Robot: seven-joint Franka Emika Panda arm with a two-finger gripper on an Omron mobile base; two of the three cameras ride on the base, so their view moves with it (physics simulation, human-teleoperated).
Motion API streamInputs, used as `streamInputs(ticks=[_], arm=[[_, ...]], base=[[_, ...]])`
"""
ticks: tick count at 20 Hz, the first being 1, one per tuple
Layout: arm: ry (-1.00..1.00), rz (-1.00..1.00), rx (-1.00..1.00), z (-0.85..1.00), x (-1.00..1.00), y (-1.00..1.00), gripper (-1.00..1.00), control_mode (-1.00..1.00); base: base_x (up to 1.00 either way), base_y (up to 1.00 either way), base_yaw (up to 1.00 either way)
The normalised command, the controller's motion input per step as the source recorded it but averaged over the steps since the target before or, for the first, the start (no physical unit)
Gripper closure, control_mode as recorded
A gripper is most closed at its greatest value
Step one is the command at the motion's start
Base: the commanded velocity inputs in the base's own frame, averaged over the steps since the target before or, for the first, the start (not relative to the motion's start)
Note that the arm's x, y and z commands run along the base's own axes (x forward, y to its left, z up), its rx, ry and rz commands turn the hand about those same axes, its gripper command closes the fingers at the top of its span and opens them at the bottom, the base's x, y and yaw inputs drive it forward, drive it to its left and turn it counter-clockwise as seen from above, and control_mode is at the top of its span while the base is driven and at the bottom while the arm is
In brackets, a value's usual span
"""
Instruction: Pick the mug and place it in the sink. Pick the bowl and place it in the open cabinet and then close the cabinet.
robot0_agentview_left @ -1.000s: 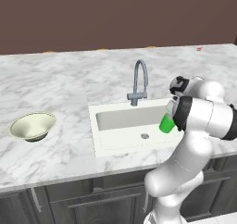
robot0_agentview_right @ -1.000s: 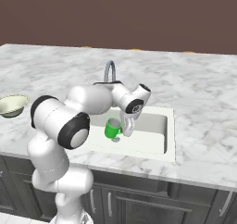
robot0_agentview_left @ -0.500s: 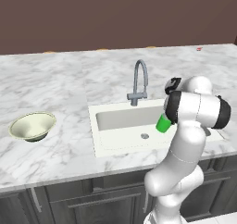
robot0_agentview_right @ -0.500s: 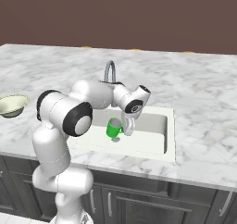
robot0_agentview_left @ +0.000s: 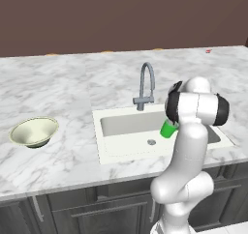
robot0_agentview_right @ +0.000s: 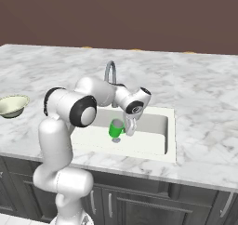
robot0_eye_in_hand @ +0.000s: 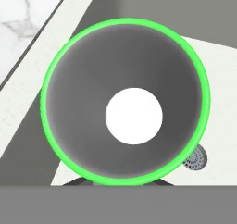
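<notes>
One mug, left base view: the mug hangs from my jaws, over the sink.
Right base view: my jaws are clamped on its handle, above the basin; bowl well apart on the tabletop.
Hand view: mug mouth directly below me, drain beside it.

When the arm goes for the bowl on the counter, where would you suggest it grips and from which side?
Probably the rim, from above. The bowl sits upright, mouth up, on the counter left of the sink; it is wide and shallow, so one finger inside and one outside the thin wall suits it best.
</notes>
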Motion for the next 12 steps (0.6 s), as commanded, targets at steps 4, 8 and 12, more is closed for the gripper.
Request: streamInputs(ticks=[4, 8, 12], arm=[[0.0, 0.0, 0.0, -0.18, 0.27, 0.0, 1.0, -1.0], [0.0, 0.0, 0.0, -0.18, 0.19, -0.02, 1.0, -1.0], [-0.01, 0.01, 0.0, -0.17, 0.09, -0.12, 1.0, -1.0]], base=[[0.0, 0.0, 0.0], [0.0, 0.0, 0.0], [0.0, 0.0, 0.0]])
